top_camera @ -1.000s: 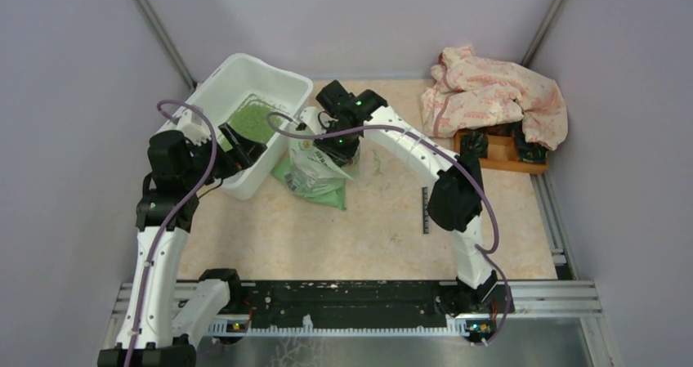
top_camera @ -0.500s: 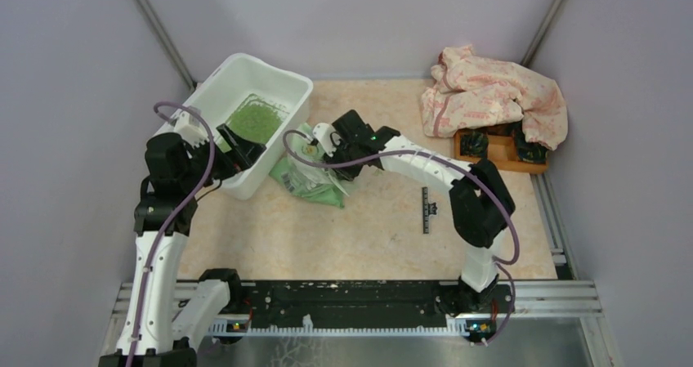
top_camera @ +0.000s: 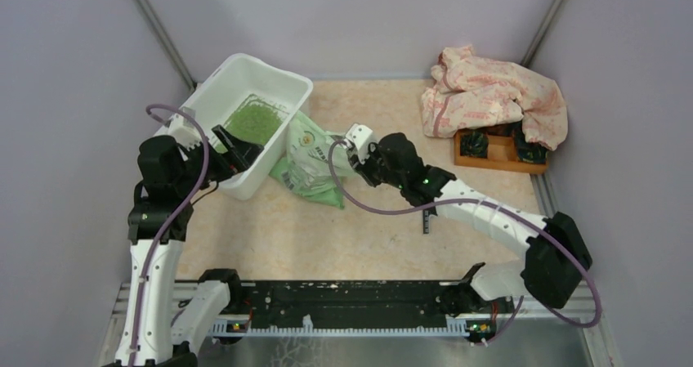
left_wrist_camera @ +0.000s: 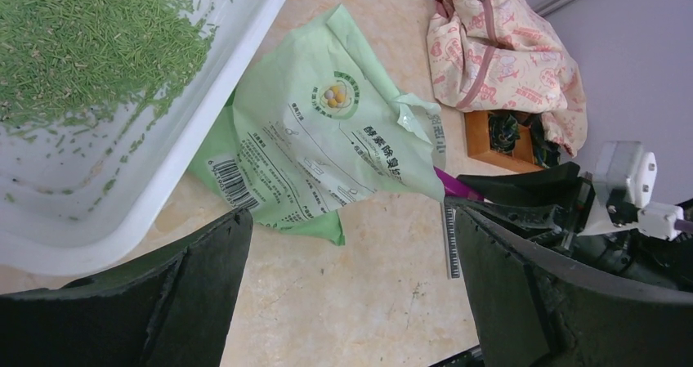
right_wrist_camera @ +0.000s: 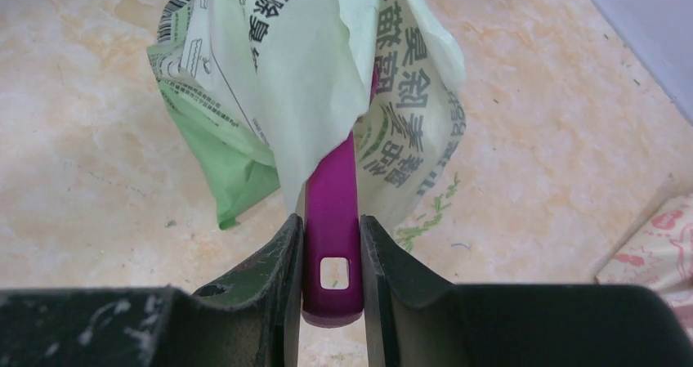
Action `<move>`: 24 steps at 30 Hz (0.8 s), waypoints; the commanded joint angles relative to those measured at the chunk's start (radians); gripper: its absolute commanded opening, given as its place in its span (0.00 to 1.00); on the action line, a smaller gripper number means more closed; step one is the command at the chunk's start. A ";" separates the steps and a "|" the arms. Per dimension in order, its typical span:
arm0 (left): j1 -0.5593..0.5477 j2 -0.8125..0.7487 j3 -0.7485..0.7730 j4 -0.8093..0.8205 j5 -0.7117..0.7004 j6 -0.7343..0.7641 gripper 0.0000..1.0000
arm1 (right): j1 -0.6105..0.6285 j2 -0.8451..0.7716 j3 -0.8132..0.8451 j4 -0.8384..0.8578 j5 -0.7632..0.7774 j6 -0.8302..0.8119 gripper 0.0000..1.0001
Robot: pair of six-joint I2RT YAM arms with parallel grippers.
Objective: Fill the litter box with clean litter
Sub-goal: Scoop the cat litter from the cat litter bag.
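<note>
Bright, even light falls from above in all three views; the arms cast only faint, soft-edged shade on the table point(top_camera: 368, 228). The tub point(top_camera: 216, 89) is nearly washed out to plain white at its rim, yet the litter point(left_wrist_camera: 82, 48) grains stay distinct. The metal strip point(top_camera: 368, 346) at the near edge gives a dull sheen. Close to the lens, the left fingers point(left_wrist_camera: 188, 302) and right fingers point(right_wrist_camera: 253, 302) are dark and soft, while the bag point(left_wrist_camera: 327, 146) print and purple handle point(right_wrist_camera: 331, 212) are sharp. The posts point(top_camera: 155, 22) lean outward in the top view.
</note>
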 commanded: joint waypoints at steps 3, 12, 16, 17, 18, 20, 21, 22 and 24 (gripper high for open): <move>0.004 -0.016 0.042 -0.012 0.002 -0.009 0.99 | 0.023 -0.198 -0.117 0.059 0.143 0.062 0.00; 0.004 -0.010 0.025 0.007 0.015 -0.021 0.99 | 0.035 -0.428 -0.183 -0.101 0.369 0.169 0.00; 0.005 -0.009 0.015 0.018 0.019 -0.025 0.99 | 0.057 -0.501 -0.213 -0.123 0.413 0.192 0.00; 0.004 -0.009 0.016 0.019 0.018 -0.024 0.99 | 0.074 -0.513 -0.219 -0.125 0.437 0.195 0.00; 0.005 -0.010 0.017 0.019 0.016 -0.023 0.99 | 0.096 -0.526 -0.228 -0.127 0.463 0.196 0.00; 0.004 -0.008 0.020 0.019 0.012 -0.019 0.99 | 0.141 -0.549 -0.249 -0.124 0.528 0.194 0.00; 0.004 -0.009 0.022 0.019 0.011 -0.019 0.99 | 0.159 -0.558 -0.258 -0.124 0.559 0.195 0.00; 0.004 -0.009 0.021 0.019 0.011 -0.019 0.99 | 0.174 -0.565 -0.263 -0.120 0.571 0.194 0.00; 0.005 -0.007 0.019 0.021 0.015 -0.021 0.99 | 0.187 -0.571 -0.265 -0.120 0.577 0.201 0.00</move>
